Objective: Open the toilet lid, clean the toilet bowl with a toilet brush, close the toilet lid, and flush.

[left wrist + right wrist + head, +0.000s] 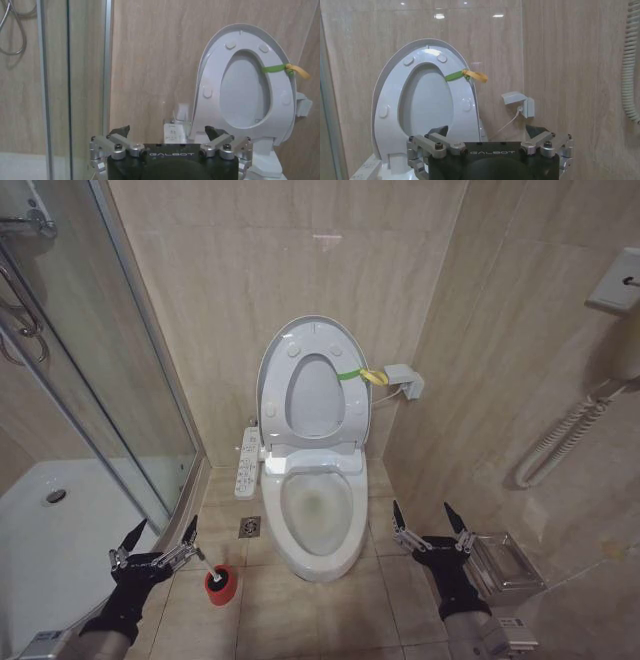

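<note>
Toilet lid (312, 370) raised upright against wall, toilet bowl (318, 515) exposed below. Toilet brush (212, 573) standing in red holder (222, 586) on floor, just beside left pincer (160, 538), spread wide, empty. Right pincer (429, 520) likewise spread, empty, right of bowl.

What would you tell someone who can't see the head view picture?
A toilet with its lid and seat up shows an open bowl. The open left hand hovers by a brush in a red cup; the open right hand hovers right of the bowl.

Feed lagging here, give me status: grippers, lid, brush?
Left gripper open, beside toilet brush in its red holder. Right gripper open, empty. Toilet lid up, toilet bowl unobstructed.
</note>
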Controlling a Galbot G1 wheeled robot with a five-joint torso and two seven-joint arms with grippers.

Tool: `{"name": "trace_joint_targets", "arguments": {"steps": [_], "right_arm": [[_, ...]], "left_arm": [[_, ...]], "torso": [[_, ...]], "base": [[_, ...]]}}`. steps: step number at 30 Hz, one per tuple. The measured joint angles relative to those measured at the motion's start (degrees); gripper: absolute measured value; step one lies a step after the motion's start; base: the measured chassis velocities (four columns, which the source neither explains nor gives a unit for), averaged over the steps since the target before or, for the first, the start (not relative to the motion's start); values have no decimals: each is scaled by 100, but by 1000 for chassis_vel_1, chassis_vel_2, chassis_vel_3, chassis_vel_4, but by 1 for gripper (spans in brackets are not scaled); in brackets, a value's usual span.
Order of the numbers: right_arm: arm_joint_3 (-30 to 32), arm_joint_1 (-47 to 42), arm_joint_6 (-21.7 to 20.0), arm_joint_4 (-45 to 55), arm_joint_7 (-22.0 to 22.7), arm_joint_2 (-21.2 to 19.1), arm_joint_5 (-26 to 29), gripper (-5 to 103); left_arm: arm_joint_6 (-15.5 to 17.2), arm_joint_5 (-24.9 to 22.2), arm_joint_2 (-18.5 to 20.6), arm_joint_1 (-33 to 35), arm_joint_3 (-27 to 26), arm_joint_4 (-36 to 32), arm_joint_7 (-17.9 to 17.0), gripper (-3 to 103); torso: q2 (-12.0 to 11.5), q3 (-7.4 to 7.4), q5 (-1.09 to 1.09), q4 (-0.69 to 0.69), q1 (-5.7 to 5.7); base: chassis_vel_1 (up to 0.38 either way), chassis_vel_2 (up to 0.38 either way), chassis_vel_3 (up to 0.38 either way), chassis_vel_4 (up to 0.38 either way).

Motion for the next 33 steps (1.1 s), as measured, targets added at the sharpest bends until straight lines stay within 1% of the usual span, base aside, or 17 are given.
{"name": "trace_joint_targets", "arguments": {"steps": [2,3,33], "right_arm": [[0,0,0,0,0,0,0,100],[0,0,0,0,0,0,0,100],[0,0,0,0,0,0,0,100]], "left_arm": [[0,7,3,1,-5,-9,3,95],[0,16,4,2,-7,-13,6,98],[7,39,6,8,-11,-22,18,98]], "torso": [[0,0,0,0,0],[0,0,0,0,0],[0,0,0,0,0]], "base": [[0,0,0,0],[0,0,0,0],[0,0,0,0]]}}
